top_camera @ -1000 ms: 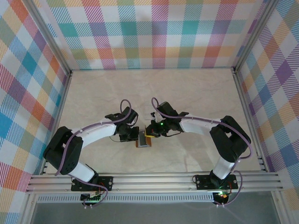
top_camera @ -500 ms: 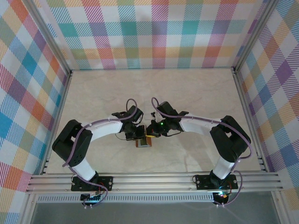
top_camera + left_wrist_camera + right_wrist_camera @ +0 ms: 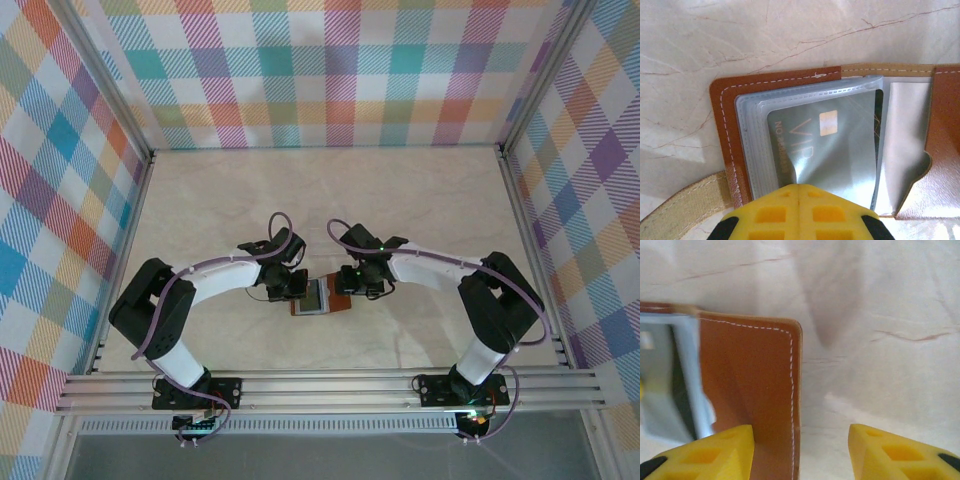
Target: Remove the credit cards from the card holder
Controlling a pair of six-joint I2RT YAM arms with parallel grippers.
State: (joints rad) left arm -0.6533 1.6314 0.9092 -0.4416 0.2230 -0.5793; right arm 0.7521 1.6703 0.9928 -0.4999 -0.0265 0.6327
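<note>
While the card holder (image 3: 322, 297) lay open on the table (image 3: 420, 200), your left gripper (image 3: 799, 192) pressed shut against the top credit card (image 3: 835, 145) and your right gripper (image 3: 800, 437) stood parted astride the flap (image 3: 750, 390). Drawing that card from its sleeve (image 3: 754, 150) looked next, needing a real pinch.

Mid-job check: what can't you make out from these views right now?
Left wrist: the shut left gripper hides the lower edge of the grey plastic VIP card; whether it pinches the card or the clear sleeve is unclear.
Right wrist: blurred; the frame edge cuts off the pockets of the brown leather card holder.
Top external: holder tiny, slots unreadable.
</note>
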